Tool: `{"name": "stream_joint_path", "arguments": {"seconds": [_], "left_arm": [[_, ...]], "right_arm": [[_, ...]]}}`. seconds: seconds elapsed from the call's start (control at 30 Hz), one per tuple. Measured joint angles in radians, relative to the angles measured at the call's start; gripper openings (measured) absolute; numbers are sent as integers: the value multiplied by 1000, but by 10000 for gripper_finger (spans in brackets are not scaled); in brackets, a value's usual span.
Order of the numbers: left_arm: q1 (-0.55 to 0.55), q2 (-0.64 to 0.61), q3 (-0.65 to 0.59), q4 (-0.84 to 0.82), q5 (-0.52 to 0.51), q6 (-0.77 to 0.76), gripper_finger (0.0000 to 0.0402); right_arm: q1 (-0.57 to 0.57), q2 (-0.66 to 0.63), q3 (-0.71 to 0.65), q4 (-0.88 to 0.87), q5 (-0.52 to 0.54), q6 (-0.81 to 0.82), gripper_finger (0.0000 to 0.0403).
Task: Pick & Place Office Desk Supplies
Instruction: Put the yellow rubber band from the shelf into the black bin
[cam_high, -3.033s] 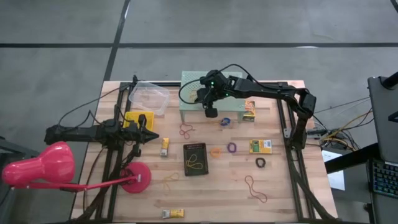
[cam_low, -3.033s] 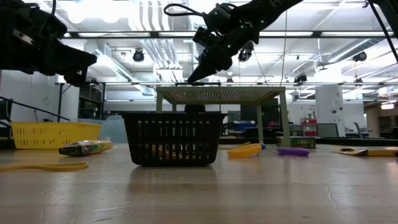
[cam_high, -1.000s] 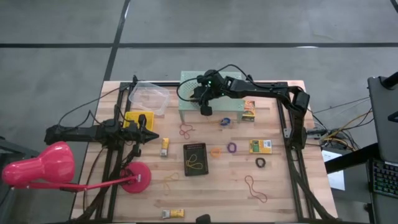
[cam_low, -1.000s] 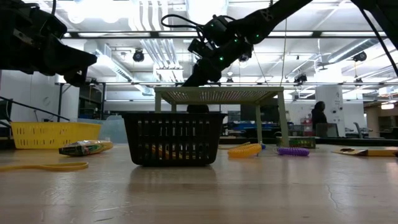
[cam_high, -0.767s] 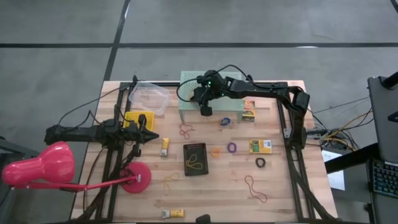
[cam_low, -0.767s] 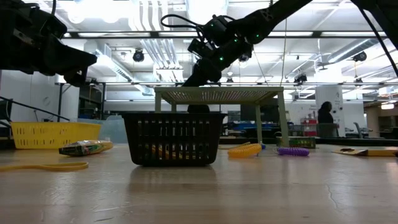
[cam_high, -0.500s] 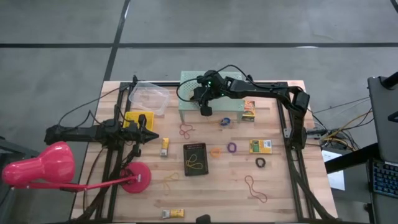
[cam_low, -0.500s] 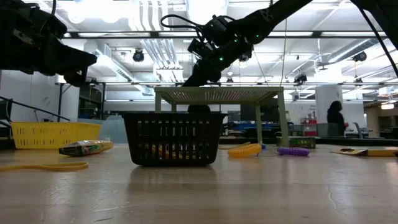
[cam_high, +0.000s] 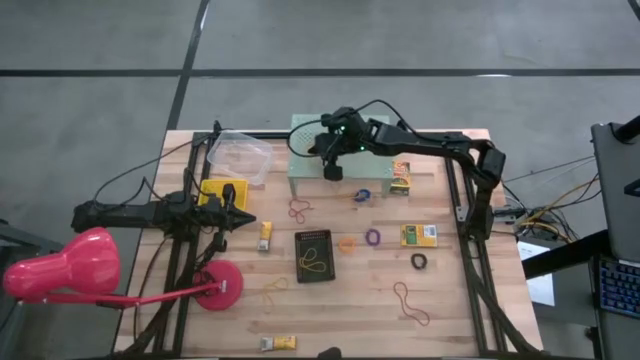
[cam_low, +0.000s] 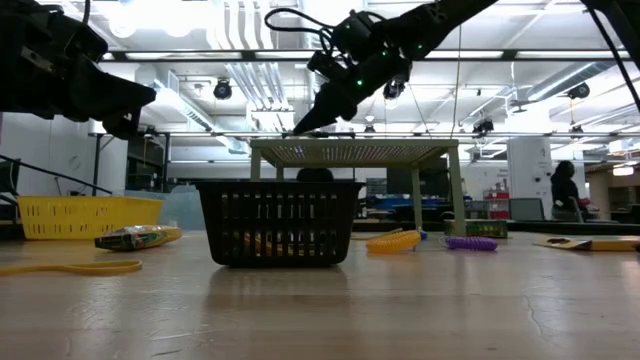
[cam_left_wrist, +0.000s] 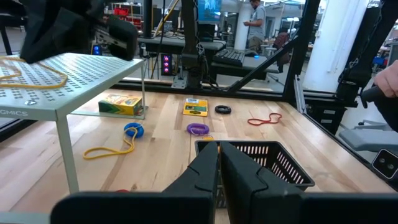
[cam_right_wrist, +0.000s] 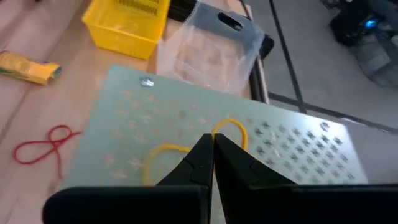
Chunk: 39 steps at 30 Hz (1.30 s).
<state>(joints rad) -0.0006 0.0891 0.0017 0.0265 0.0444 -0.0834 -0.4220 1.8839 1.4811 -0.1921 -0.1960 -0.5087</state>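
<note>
Hovering just above the mint-green perforated stand (cam_high: 335, 160) at frame top centre, right gripper (cam_right_wrist: 208, 151) has jaws pressed together at the yellow rubber band (cam_right_wrist: 186, 146) lying there; risk: thin band slips free, untouched, or snags a perforation.

Yellow rubber band (cam_right_wrist: 186, 146) lies flat in loose loop on mint-green stand top (cam_right_wrist: 292, 155). Red band (cam_high: 299, 209), orange band (cam_high: 347, 244), purple band (cam_high: 373, 238) spread flat on table near black mesh basket (cam_high: 314, 256); yellow band (cam_high: 315, 262) inside it. Black ring roll (cam_high: 419, 262), blue roll (cam_high: 364, 195), larger red band (cam_high: 411, 303) lie apart; printed boxes (cam_high: 418, 235) flat
</note>
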Motion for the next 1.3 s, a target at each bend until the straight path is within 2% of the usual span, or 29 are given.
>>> {"name": "stream_joint_path", "arguments": {"seconds": [0.53,1.3], "left_arm": [[0,0,0,0,0,0,23],[0,0,0,0,0,0,23]], "right_arm": [[29,-33,0,9,-9,8,8],[192,-250,2,-85,-13,67,8]]}}
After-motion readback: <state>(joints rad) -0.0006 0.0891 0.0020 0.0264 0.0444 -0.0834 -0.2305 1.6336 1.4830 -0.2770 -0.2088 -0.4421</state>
